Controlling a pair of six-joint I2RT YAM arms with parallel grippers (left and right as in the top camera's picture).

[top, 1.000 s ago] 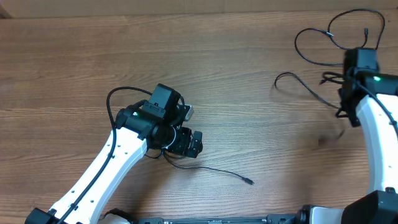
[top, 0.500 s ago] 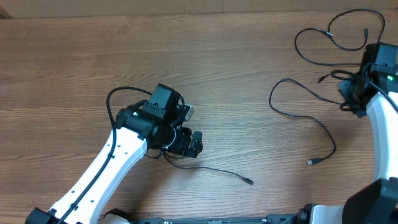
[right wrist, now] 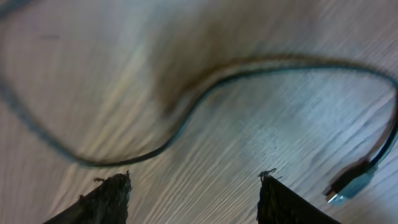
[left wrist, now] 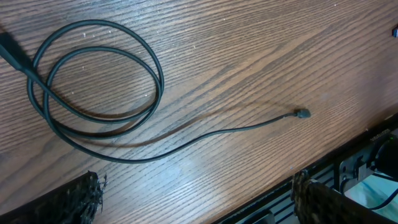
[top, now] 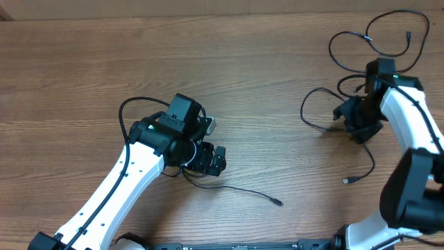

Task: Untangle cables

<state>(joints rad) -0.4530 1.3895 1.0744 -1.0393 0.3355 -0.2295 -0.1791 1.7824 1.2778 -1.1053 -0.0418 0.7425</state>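
On the table, loose black cables

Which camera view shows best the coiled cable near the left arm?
The left wrist view: the coiled cable is sharp there, both loops and the plug end. Overhead shows only its tail; the left arm hides the loops. The right wrist view does not show it.

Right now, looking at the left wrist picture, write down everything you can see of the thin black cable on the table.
The cable is a thin, black, rubbery-looking cord. It lies flat on the wooden table, wound in two loose overlapping loops, with a thicker sleeve at the picture's upper left edge. One free tail curves away from the loops and ends in a small plug. In view, only the table touches it; the left gripper hangs open above it, holding nothing.
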